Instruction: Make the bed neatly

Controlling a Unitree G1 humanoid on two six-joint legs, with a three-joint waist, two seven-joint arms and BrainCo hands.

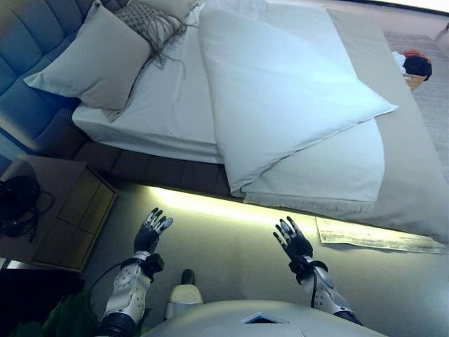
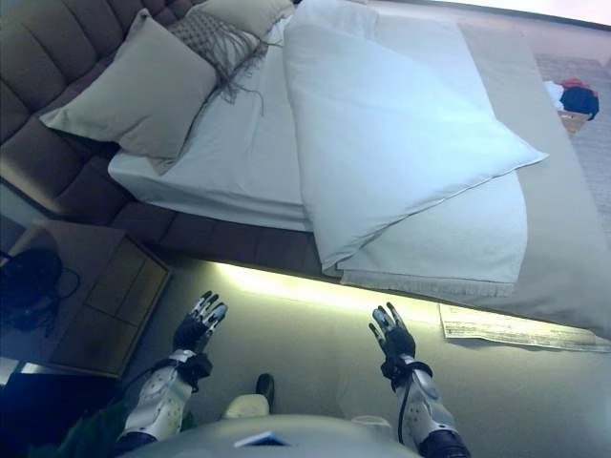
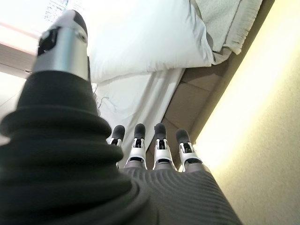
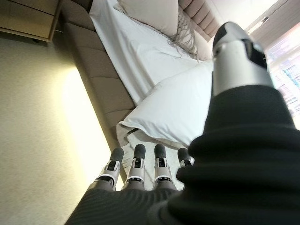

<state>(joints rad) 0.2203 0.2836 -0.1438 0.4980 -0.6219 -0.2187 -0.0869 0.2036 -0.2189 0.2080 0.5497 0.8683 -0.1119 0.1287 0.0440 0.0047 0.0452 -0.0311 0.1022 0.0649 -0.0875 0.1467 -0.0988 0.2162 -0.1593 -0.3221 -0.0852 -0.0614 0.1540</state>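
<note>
The bed (image 1: 168,112) lies ahead with a white sheet. A white duvet (image 1: 280,91) is folded back in a triangle, its corner hanging near the bed's near edge. Under it lies a pale blanket (image 1: 330,175) with a fringed edge. A large grey pillow (image 1: 98,60) and a fringed cushion (image 1: 151,24) sit at the head end, on the left. My left hand (image 1: 151,232) and right hand (image 1: 293,240) are both open and empty, held over the floor short of the bed's edge.
A wooden nightstand (image 1: 66,210) stands at the left with a dark corded object (image 1: 17,200) on it. A padded headboard (image 1: 31,42) runs along the left. A patterned rug (image 1: 372,235) lies on the floor by the bed. A basket of clothes (image 1: 414,67) stands at the far right.
</note>
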